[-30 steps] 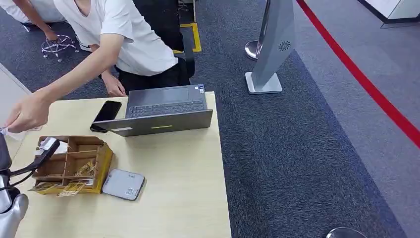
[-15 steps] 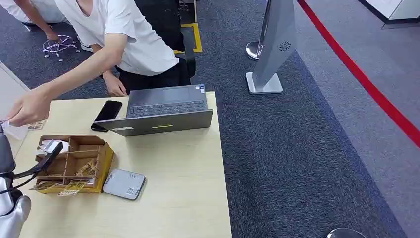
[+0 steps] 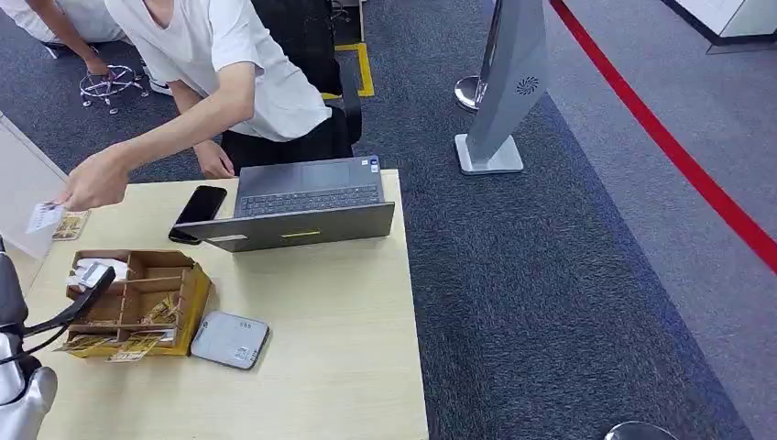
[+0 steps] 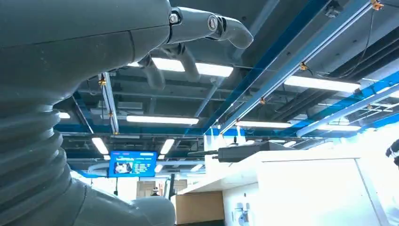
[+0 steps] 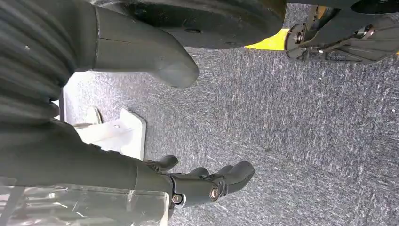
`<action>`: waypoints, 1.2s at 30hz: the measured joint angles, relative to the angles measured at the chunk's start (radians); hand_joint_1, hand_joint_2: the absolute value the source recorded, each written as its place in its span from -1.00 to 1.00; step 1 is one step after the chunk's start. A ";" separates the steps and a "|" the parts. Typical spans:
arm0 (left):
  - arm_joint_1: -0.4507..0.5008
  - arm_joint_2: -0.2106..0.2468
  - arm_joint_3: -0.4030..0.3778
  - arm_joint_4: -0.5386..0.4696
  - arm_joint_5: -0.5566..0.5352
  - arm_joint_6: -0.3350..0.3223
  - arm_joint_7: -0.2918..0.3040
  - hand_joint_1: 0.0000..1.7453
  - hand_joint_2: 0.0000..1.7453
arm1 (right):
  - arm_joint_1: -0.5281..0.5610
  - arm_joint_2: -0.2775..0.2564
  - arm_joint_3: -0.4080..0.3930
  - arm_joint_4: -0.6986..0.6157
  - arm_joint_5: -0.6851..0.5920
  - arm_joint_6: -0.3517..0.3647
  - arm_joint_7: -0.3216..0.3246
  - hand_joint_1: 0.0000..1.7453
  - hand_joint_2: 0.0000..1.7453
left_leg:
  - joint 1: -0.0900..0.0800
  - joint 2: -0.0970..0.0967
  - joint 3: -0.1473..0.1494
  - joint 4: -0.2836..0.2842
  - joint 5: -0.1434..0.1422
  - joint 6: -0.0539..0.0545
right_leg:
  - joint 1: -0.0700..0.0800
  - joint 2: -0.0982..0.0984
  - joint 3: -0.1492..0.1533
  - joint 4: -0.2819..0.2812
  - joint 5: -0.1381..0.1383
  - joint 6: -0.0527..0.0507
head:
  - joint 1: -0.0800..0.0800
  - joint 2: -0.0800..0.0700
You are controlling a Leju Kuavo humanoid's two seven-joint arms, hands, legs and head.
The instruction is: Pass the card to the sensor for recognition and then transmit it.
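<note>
A: Start nearest. What is the left hand (image 4: 141, 52) doing?

B: In the left wrist view it is turned up toward ceiling lights, fingers (image 4: 226, 28) apart and nothing in them. The head view shows what that one cannot: a dark part with a cable, by the same hand, reaching over the near corner of the wooden organizer (image 3: 137, 302) on the table (image 3: 339, 357).

A: And the right hand (image 5: 197, 183)?

B: The right wrist view has it hanging over grey carpet, fingers loosely apart, holding nothing.

A: Just past the left fingers?

B: The grey sensor pad (image 3: 228, 340) lies flat beside the organizer, on the side away from the fingers. Farther on are a black phone (image 3: 196, 214) and a laptop (image 3: 302, 203).

A: Where is the card (image 3: 42, 217)?

B: In the person's hand (image 3: 92, 181), above the table's far left corner, well beyond the left fingers. A second card (image 3: 71, 225) lies on the table right by it.

A: Changed from a second ago?

B: The person's hand has drawn back toward the laptop and lifted, so the white card shows more plainly. The dark part by the left hand sits slightly lower over the organizer.
</note>
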 joint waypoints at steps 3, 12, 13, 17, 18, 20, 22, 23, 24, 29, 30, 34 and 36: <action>0.000 0.000 0.000 0.000 0.000 0.000 0.000 -1.00 1.00 | 0.000 0.000 0.000 0.000 0.000 0.000 0.000 -1.00 1.00 | 0.000 0.000 0.000 0.000 0.000 0.000 | 0.000 0.000 0.000 0.000 0.000 0.000 | 0.000 0.000; 0.014 -0.021 0.008 -0.037 0.000 0.000 -0.026 -1.00 1.00 | 0.000 0.000 0.000 0.000 0.000 -0.002 0.002 -1.00 1.00 | 0.000 0.000 0.000 0.000 0.000 0.000 | 0.000 0.000 0.000 0.000 0.000 0.000 | 0.000 0.000; 0.021 -0.030 0.016 -0.049 0.000 0.000 -0.048 -1.00 1.00 | 0.000 0.000 0.000 0.000 -0.003 -0.003 0.003 -1.00 1.00 | 0.000 0.000 0.000 0.000 0.000 0.000 | 0.000 0.000 0.000 0.000 0.000 0.000 | 0.000 0.000; 0.132 -0.088 0.034 -0.207 0.000 0.001 -0.069 -1.00 1.00 | 0.000 0.001 -0.016 0.000 -0.038 -0.023 0.016 -1.00 1.00 | -0.001 0.001 0.000 0.000 0.000 0.000 | -0.001 0.001 0.000 0.000 0.000 0.000 | 0.001 0.000; 0.163 -0.089 0.032 -0.253 0.000 0.001 -0.028 -1.00 1.00 | 0.001 0.003 -0.020 0.000 -0.044 -0.025 0.016 -1.00 1.00 | -0.001 0.003 0.000 0.000 -0.001 0.001 | -0.001 0.002 -0.001 0.000 0.000 0.000 | 0.001 0.000; 0.211 -0.081 0.028 -0.333 0.000 0.001 0.032 -1.00 1.00 | 0.005 0.004 -0.027 0.000 -0.055 -0.032 0.019 -1.00 1.00 | -0.001 0.002 -0.001 0.000 -0.001 0.001 | -0.001 0.001 -0.002 0.000 -0.001 0.001 | 0.000 0.000; 0.266 -0.078 0.026 -0.441 0.000 0.001 -0.001 -1.00 1.00 | 0.005 0.007 -0.041 0.000 -0.066 -0.041 0.021 -1.00 1.00 | -0.001 -0.001 -0.001 0.000 -0.001 0.001 | -0.001 -0.001 -0.001 0.000 -0.001 0.000 | 0.000 0.000; 0.300 -0.087 0.026 -0.495 -0.001 0.001 -0.061 -1.00 1.00 | 0.005 0.008 -0.046 0.000 -0.072 -0.044 0.021 -1.00 1.00 | -0.001 -0.001 -0.001 0.000 -0.001 0.001 | -0.001 -0.002 -0.001 -0.001 -0.002 0.000 | 0.000 0.000; 0.333 -0.109 0.032 -0.546 -0.001 0.001 -0.153 -1.00 1.00 | 0.006 0.009 -0.049 0.000 -0.074 -0.047 0.023 -1.00 1.00 | -0.002 -0.001 -0.001 0.000 -0.002 0.001 | -0.002 -0.002 -0.001 -0.001 -0.002 0.001 | -0.001 0.000; 0.433 -0.271 0.110 -0.709 0.000 0.001 -0.493 -1.00 1.00 | 0.006 0.013 -0.063 0.000 -0.092 -0.056 0.024 -1.00 1.00 | -0.003 -0.002 -0.002 0.000 -0.002 0.002 | -0.003 -0.003 0.000 -0.002 -0.002 0.002 | 0.006 0.000; 0.444 -0.294 0.129 -0.734 0.000 0.001 -0.498 -1.00 1.00 | 0.006 0.013 -0.064 0.000 -0.096 -0.057 0.024 -1.00 1.00 | -0.003 -0.002 -0.002 0.000 -0.002 0.002 | -0.003 -0.003 0.000 -0.002 -0.001 0.003 | 0.005 0.000; 0.473 -0.367 0.168 -0.790 0.000 0.001 -0.559 -1.00 1.00 | 0.007 0.013 -0.068 0.000 -0.106 -0.061 0.021 -1.00 1.00 | -0.003 -0.004 -0.002 0.000 -0.002 0.003 | -0.003 -0.005 0.001 -0.002 -0.001 0.003 | 0.002 0.000; 0.502 -0.425 0.188 -0.823 0.000 0.001 -0.599 -1.00 1.00 | 0.007 0.013 -0.073 0.000 -0.107 -0.062 0.018 -1.00 1.00 | -0.003 -0.006 -0.002 0.000 -0.002 0.003 | -0.003 -0.008 0.001 -0.002 -0.001 0.003 | 0.003 0.000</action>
